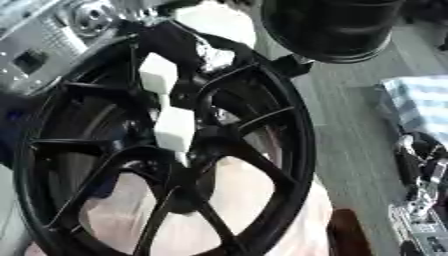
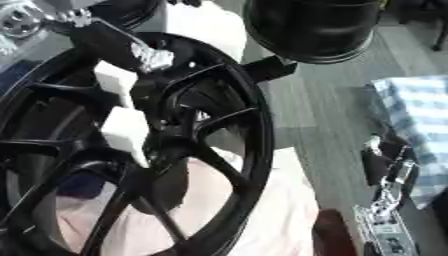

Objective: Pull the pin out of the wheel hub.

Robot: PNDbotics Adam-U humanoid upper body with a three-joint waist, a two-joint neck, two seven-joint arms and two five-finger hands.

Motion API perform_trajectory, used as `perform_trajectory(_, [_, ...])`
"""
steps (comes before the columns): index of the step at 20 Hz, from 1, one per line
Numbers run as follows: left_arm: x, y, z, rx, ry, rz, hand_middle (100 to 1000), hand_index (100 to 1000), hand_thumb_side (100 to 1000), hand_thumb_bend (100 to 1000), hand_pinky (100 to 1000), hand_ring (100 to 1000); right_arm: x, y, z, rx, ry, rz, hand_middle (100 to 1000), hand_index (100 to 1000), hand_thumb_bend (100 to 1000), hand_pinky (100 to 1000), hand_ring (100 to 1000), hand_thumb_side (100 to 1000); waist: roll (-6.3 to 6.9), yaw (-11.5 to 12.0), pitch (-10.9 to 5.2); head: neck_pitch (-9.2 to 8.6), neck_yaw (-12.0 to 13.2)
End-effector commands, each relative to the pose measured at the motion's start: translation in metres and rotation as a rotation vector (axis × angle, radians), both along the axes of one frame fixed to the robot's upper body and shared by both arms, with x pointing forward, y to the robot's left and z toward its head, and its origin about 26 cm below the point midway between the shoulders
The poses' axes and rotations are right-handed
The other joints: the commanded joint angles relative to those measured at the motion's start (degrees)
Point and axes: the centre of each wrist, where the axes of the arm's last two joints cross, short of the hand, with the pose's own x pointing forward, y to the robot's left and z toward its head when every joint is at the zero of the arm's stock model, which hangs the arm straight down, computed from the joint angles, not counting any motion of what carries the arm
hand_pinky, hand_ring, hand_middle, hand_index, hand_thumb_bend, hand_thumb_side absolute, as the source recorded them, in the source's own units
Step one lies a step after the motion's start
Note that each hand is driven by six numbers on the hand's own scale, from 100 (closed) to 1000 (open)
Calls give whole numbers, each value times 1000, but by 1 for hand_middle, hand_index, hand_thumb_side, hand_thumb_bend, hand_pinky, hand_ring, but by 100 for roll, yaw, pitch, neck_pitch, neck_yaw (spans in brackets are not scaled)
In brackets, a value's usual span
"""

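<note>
A black spoked wheel [image 1: 289, 130] lies flat, filling the left of both views. Its hub [image 1: 203, 145] is dark and I cannot make out a pin there. My left arm comes in from the upper left, and its black left hand [image 1: 175, 42] lies over the top of the rim, against the spokes. Below it two white blocks [image 1: 159, 74] sit in line over the spokes, running down towards the hub; what they are is unclear. My right hand [image 1: 422, 172] rests open at the lower right, fingers up, well clear of the wheel.
A large black round drum [image 1: 332, 27] hangs at the top, close to the rim. A pale pink cloth [image 1: 254, 200] lies under the wheel. A blue checked cloth [image 1: 420, 107] lies at the right edge and a dark brown thing [image 1: 350, 232] at the bottom.
</note>
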Motion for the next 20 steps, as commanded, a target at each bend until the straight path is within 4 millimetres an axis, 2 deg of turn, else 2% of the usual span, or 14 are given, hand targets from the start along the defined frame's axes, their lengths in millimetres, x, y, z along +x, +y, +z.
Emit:
perform_trajectory(1, [12,7,18,25,-1,27,793,886,547,374,843,806,2,-3,10,-18,-28,-6,586,731,125,706,704,431,-5,-7,-93,-86,-3])
perform_trajectory(4, [23,21,29,25,26,41,785,874,414,377,853,815,2,-3,9,-18,-28,-5,585,731,125,705,703,431,-5,-4,-85,-76,-16])
perform_trajectory(6, [30,32,37,29,35,58,783,871,358,367,854,817,2,-3,9,-20,-27,-6,584,730,125,704,701,430,0,0,-75,-68,-26])
perform_trajectory(9, [35,46,49,37,53,89,782,873,391,349,853,817,1,-3,9,-23,-29,-11,582,729,124,701,699,430,21,8,-56,-64,-48])
perform_trajectory(14, [32,58,62,50,110,101,780,872,583,315,855,821,1,-6,10,-28,-30,-23,580,729,123,700,697,430,69,36,-35,-48,-90])
perform_trajectory(15, [31,59,63,52,126,97,777,869,696,325,856,823,1,-6,10,-30,-30,-24,580,729,122,699,697,429,78,41,-32,-47,-96])
perform_trajectory(16, [30,59,65,51,144,90,771,864,792,365,855,822,1,-6,10,-31,-30,-25,580,728,121,699,697,431,84,44,-30,-51,-99])
perform_trajectory(18, [26,60,71,42,176,68,759,852,878,458,854,820,1,-7,10,-32,-29,-27,579,728,120,699,696,431,90,44,-27,-68,-94])
perform_trajectory(20, [24,63,77,32,208,55,754,840,886,503,851,818,1,-7,10,-32,-29,-28,578,728,119,698,696,432,96,45,-25,-83,-82])
